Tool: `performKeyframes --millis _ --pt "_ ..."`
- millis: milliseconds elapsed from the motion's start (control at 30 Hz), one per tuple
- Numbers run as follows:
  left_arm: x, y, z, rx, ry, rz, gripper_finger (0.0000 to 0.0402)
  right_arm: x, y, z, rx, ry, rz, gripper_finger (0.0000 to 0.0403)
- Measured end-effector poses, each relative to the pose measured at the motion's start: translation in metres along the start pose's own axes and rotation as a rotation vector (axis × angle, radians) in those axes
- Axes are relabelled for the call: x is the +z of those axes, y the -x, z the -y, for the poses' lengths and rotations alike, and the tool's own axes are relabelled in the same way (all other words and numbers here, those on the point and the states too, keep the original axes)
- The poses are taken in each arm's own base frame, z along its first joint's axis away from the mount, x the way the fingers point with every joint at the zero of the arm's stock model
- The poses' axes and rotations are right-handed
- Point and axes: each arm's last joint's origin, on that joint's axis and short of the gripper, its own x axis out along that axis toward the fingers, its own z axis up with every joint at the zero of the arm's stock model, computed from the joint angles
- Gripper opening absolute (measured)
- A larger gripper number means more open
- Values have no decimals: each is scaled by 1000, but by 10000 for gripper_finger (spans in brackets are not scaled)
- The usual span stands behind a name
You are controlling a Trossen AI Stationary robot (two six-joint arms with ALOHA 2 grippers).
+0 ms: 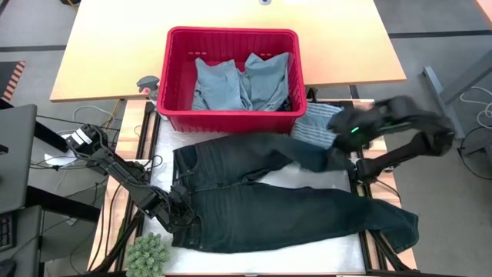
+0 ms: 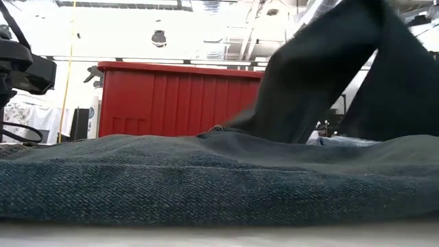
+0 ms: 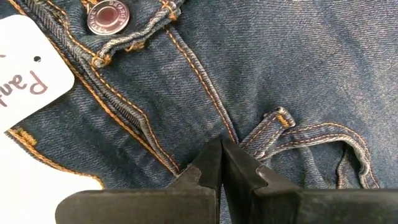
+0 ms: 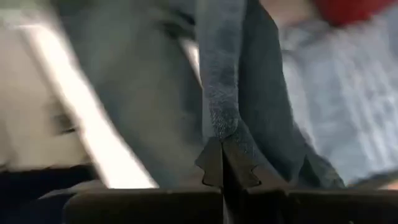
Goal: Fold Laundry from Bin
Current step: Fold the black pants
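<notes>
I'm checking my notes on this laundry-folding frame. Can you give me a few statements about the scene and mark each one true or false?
1. The jeans lie spread on the table in front of the red bin. True.
2. The red bin is empty. False: light blue garments lie inside it.
3. The left gripper is closed on the jeans near the waistband. True.
4. The right gripper is wide open above the bin. False: it is shut on a fold of one jeans leg, to the right of the bin, and lifts it.
5. A striped garment lies by the bin's right front corner. True.
</notes>
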Motion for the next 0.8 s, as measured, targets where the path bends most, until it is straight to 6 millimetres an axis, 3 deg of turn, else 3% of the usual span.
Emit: performKeyframes --millis 100,167,267,333,467,667,800 --pt "0 0 0 -2 -7 5 0 -6 36 10 184 30 46 16" --pt "0 0 0 -3 -10 5 0 -7 52 18 213 -7 113 16" --pt "0 0 0 -3 -10 5 0 -8 57 31 146 -106 186 16" --pt "0 0 0 -3 -10 5 0 -5 49 41 70 -170 199 16" --pt "0 0 0 -2 -11 5 0 9 4 60 -71 -278 65 16" --pt "0 0 0 5 -8 -28 0 17 -83 113 -213 -383 -226 16" --pt "-1 0 0 6 3 -52 0 15 -125 146 -234 -374 -326 53"
